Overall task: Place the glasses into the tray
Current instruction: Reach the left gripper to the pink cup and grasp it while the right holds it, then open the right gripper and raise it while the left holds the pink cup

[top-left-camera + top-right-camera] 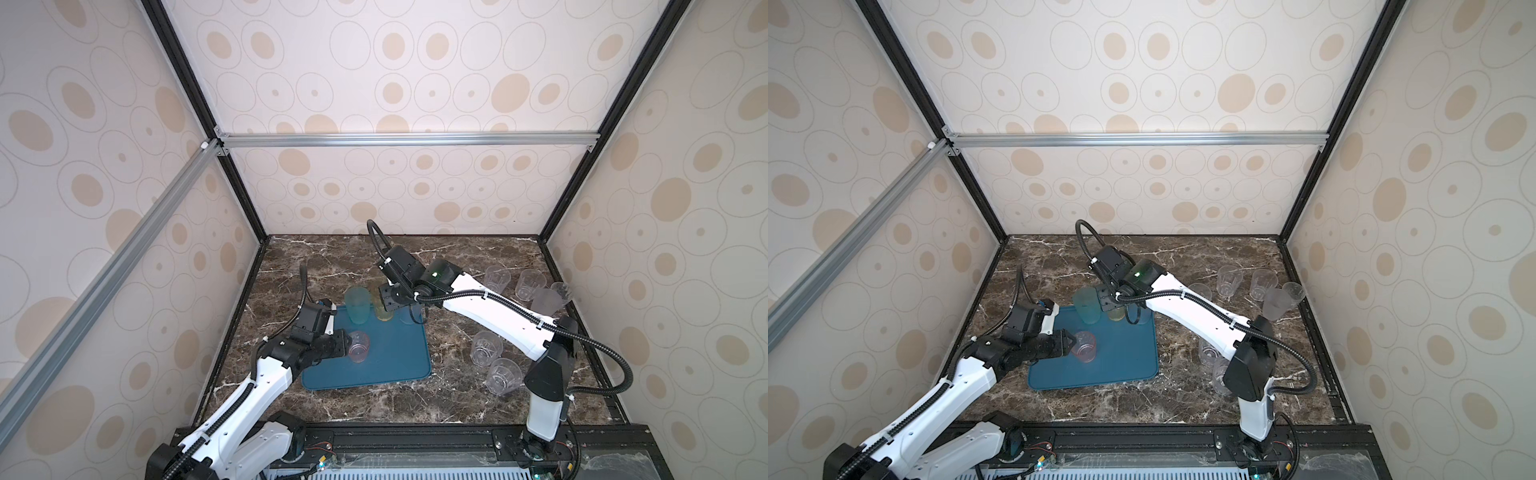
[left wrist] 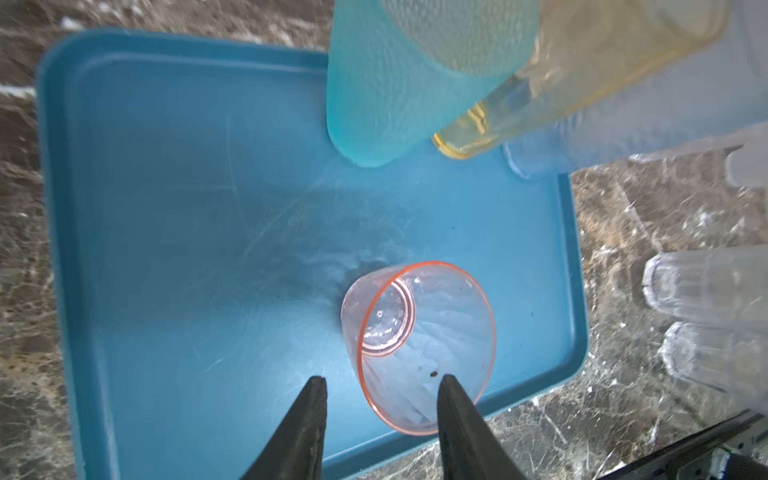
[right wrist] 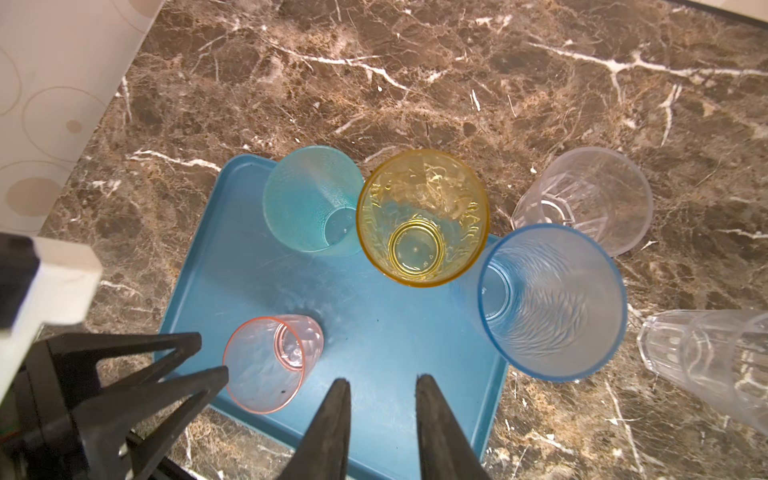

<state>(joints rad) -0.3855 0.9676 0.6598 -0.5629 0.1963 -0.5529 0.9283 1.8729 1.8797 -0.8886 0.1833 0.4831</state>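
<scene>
- The glasses are partly put away: we see four tinted ones standing upright on the tray (image 2: 166, 208), which lies on the worktop (image 3: 415, 62) left of its middle.
- The teal glass (image 3: 311, 199), yellow glass (image 3: 422, 216) and grey-blue glass (image 3: 552, 303) stand close together along the tray's far edge. The grey-blue one is at the tray corner nearest the worktop's right edge.
- The shorter pink glass (image 2: 419, 349) stands alone in the tray half nearer the worktop's left edge.
- Off the tray, one clear glass (image 3: 582, 199) stands just beside the grey-blue one. A cluster of clear glasses (image 1: 530, 284) stands near the far right corner, and a pair of clear glasses (image 1: 486, 349) stands further forward on the right side.
- The left pincer (image 2: 380, 380) has its fingers parted and grips nothing. One fingertip is at the pink glass's rim, and we cannot tell whether it touches.
- The right pincer (image 3: 382, 380) hangs over the tray, parted, with nothing between its fingers.
- We make out faint moulded marks on the yellow and grey-blue bases, too small to read.
</scene>
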